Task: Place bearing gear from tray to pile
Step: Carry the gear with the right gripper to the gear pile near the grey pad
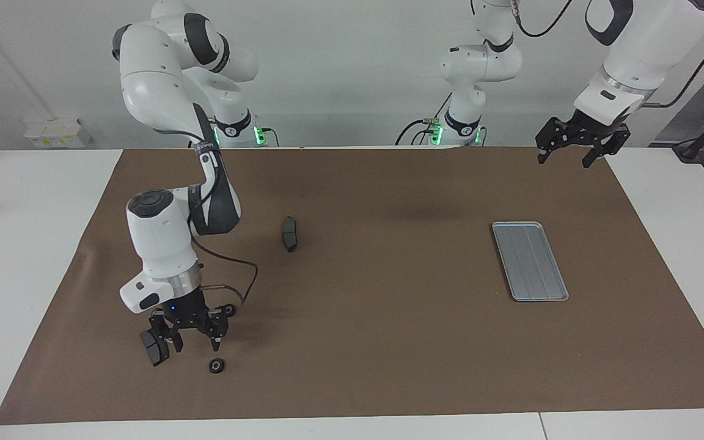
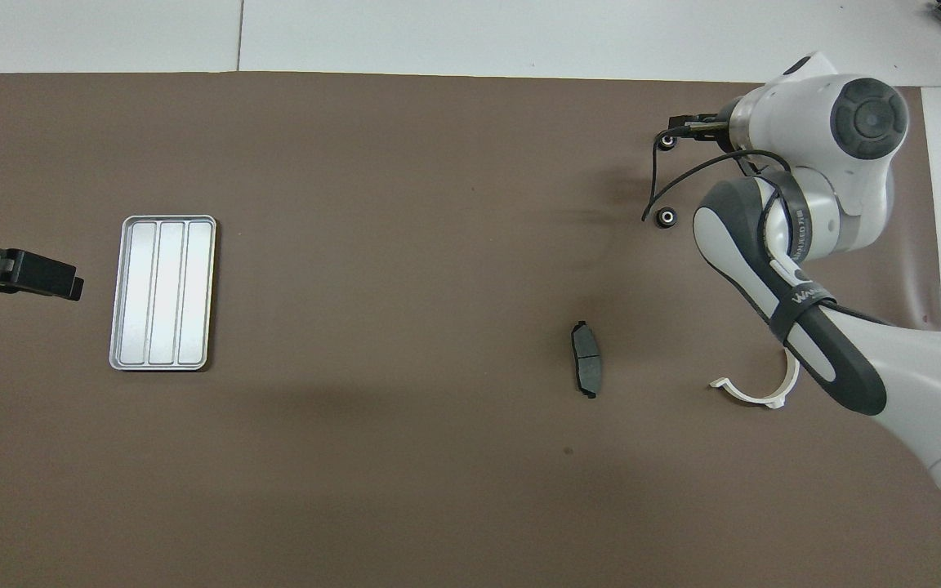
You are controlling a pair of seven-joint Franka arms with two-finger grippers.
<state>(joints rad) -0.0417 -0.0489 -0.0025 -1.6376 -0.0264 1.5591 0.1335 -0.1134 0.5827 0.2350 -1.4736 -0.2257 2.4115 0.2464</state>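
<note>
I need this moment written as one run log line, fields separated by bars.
right gripper: open, above mat beside gear lying free | second gear: on mat | tray: empty | left gripper: open, waiting

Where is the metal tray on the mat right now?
The metal tray lies flat and empty on the brown mat toward the left arm's end of the table, well apart from the brake pad.

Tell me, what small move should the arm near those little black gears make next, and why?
Probably lift straight up and pull back. The right gripper hangs open with nothing in it, a gear lies free on the mat under it near another gear, and the tray is empty. The left gripper waits.
</note>
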